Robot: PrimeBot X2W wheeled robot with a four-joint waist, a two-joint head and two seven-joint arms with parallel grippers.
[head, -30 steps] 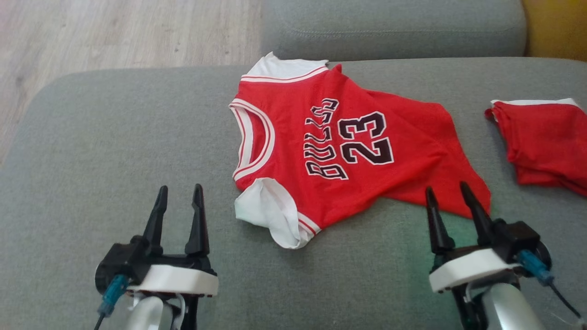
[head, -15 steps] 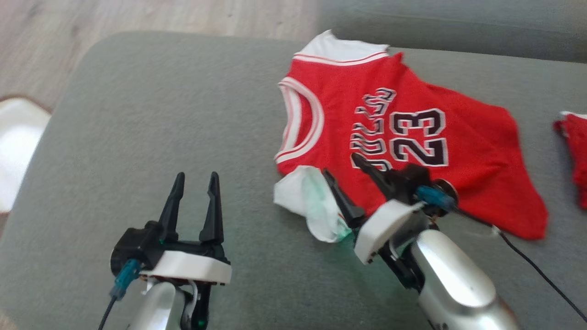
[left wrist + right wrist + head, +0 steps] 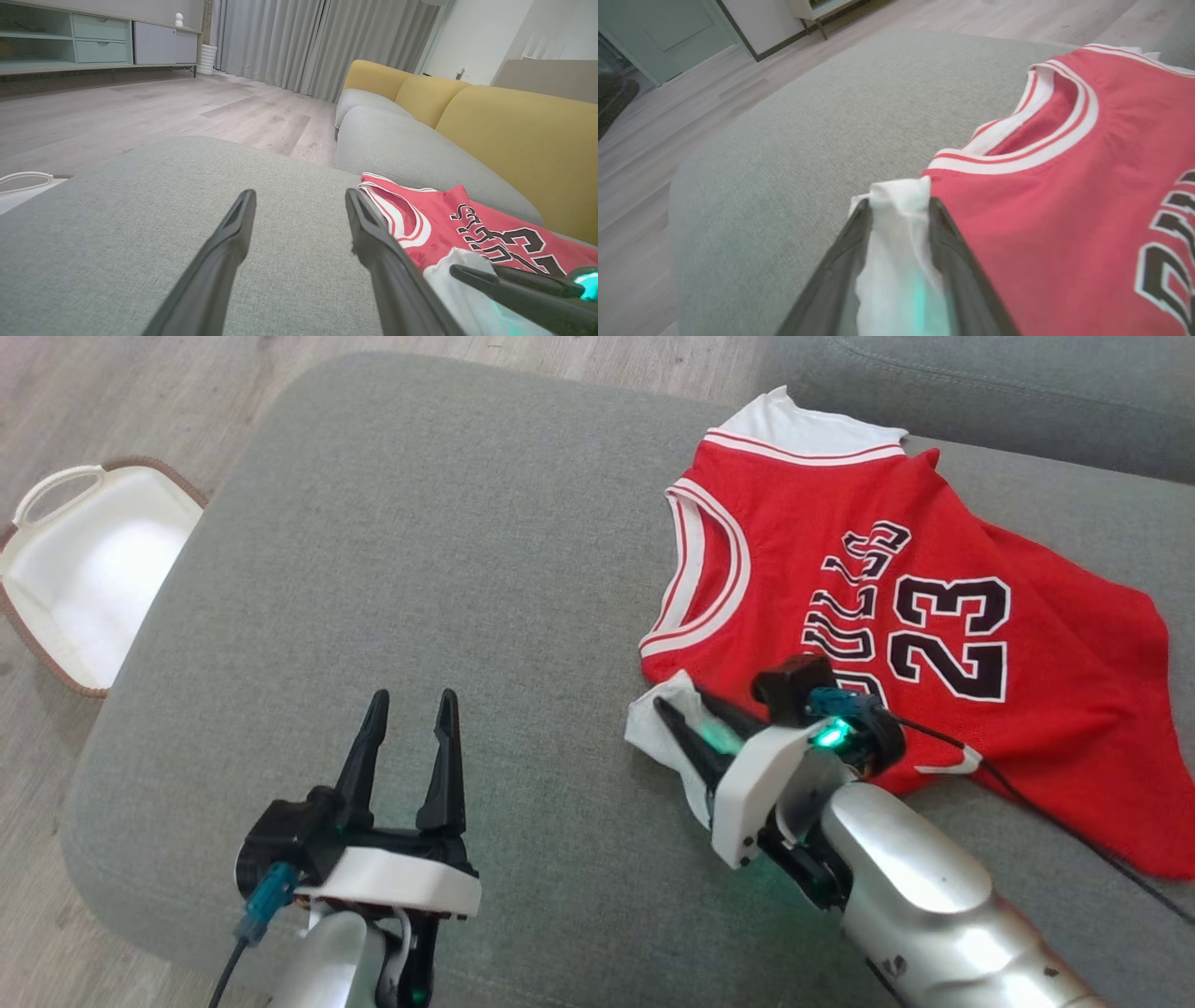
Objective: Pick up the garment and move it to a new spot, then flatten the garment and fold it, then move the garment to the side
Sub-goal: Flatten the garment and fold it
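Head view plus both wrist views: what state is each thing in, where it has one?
jersey, lying face up on the grey cushion, wrinkled, unfolded.
right gripper, closed on the jersey's white sleeve, fabric bunched between its fingers.
left gripper, open, empty, above the cushion.
basket, upright on the floor, open top.

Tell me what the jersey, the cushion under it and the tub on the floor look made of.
The jersey: soft matte knit cloth; it wrinkles and drapes. The cushion: grey woven upholstery, matte; a fine weave shows. The tub: probably moulded plastic, smooth white with a brown rim; too far to be sure.
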